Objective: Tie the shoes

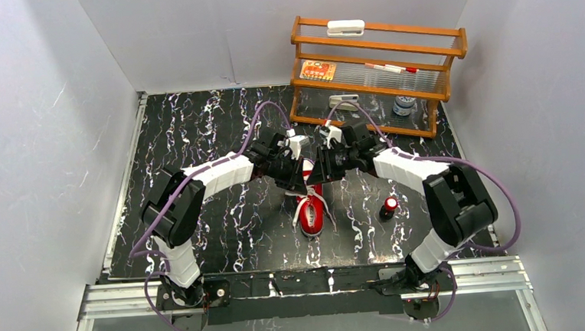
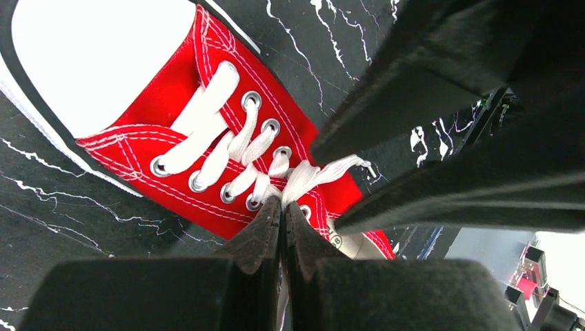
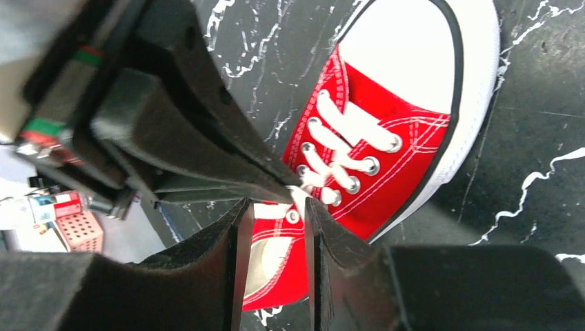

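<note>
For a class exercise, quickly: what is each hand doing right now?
Left hand: closed on a white lace of the shoe.
Right hand: open, holding nothing.

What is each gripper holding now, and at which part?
The left gripper is shut on the white lace, close to the top eyelets of the shoe. The right gripper is open and holds nothing.
</note>
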Motion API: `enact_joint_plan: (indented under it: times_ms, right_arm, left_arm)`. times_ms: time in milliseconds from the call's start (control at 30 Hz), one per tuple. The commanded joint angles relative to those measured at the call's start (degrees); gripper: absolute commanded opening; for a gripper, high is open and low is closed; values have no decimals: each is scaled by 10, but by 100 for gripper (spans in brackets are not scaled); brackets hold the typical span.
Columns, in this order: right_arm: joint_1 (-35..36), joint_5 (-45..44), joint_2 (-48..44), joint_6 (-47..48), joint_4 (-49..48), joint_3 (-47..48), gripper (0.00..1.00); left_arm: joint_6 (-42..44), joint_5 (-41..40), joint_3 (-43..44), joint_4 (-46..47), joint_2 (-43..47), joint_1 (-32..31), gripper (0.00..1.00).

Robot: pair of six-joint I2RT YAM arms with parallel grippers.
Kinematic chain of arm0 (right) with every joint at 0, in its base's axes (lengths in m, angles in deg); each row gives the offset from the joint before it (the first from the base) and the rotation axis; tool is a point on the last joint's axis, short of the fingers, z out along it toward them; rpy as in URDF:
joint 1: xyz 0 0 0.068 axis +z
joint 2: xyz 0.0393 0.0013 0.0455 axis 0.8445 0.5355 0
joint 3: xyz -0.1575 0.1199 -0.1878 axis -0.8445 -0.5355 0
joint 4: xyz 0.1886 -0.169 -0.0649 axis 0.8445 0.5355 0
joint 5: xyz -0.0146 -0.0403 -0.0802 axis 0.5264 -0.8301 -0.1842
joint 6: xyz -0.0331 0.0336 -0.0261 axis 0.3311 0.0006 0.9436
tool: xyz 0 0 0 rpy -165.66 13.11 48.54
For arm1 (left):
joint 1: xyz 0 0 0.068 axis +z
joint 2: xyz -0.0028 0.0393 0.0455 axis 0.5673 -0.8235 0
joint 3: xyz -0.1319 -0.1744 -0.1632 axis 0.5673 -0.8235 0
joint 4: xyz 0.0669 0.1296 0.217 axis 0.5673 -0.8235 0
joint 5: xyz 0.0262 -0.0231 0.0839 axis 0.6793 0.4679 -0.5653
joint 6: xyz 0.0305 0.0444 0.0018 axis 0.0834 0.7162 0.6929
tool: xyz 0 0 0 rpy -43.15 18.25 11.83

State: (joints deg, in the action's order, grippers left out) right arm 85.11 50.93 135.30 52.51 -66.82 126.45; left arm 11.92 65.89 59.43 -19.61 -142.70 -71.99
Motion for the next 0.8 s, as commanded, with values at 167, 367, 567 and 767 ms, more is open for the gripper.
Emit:
enact_joint_plan:
  times_ms: [167, 367, 567, 767]
  right_arm:
    - [-2, 30, 72, 84, 26, 41, 42]
    - [-2, 32, 70, 78, 20, 42, 20]
    - [-2, 46, 42, 57, 15, 36, 0]
    - [-1, 81, 21, 20, -26, 2, 0]
  left_arm:
    - [13, 0, -1, 0, 33, -3, 0]
    - [22, -1, -1, -11, 37, -3, 0]
    - [29, -20, 2, -20, 32, -3, 0]
    - [4, -76, 18, -18, 15, -4, 0]
